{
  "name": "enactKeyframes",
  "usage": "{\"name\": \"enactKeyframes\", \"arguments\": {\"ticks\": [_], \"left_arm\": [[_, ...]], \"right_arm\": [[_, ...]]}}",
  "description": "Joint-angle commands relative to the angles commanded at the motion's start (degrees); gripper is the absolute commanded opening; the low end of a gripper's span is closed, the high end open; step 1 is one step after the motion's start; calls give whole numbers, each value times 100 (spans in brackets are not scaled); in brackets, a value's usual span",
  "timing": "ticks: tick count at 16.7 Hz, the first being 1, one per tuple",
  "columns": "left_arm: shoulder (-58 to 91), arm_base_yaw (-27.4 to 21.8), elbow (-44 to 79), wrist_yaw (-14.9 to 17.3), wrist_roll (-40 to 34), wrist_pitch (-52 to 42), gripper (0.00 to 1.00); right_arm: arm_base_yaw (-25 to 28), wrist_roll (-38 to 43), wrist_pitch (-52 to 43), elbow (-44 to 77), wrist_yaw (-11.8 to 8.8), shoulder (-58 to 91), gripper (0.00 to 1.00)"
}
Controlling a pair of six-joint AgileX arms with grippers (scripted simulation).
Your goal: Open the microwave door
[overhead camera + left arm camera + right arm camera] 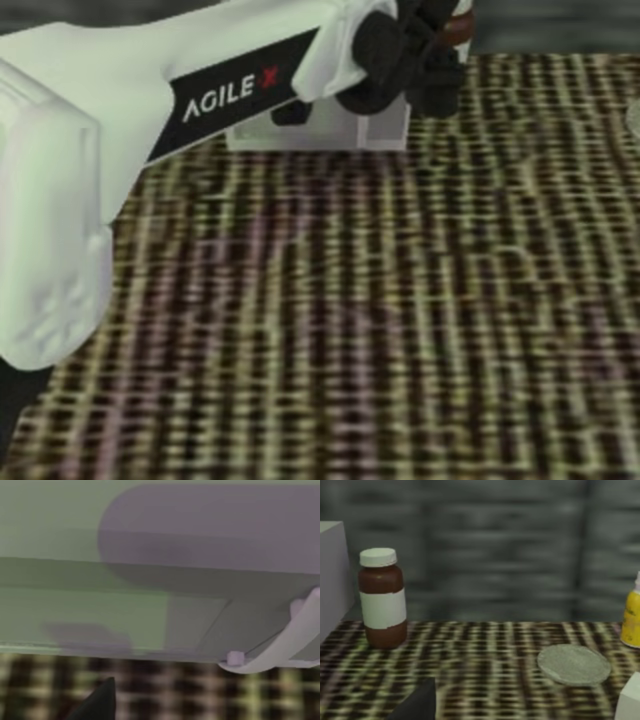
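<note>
Woven-pattern table (400, 330), left gripper (405, 55) at microwave (320, 125), finger state unclear, right wrist best shows jar (382, 597), disc (574, 664)

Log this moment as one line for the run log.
left hand: at microwave front, far table edge | door handle: near, ungrasped | right arm: out of top view | jar: beside microwave

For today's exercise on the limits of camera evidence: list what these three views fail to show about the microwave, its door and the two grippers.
- Top view: the left arm covers most of the microwave, so how far the door stands open cannot be told.
- Top view: the left gripper is a dark mass; its fingers cannot be separated.
- Left wrist view: the microwave door fills the picture, edges cut off.
- Right wrist view: only one dark fingertip; the right gripper is absent from the top view.
</note>
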Motion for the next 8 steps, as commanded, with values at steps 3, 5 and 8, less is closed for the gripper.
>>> {"name": "enactKeyframes", "arguments": {"ticks": [3,5,8], "left_arm": [[684,160,397,100,146,265,100],[986,258,604,160,234,418,100],[1054,285,658,177,258,459,100]], "right_arm": [[0,0,0,0,0,0,100],[0,0,0,0,0,0,100],[0,0,0,0,0,0,100]]}}
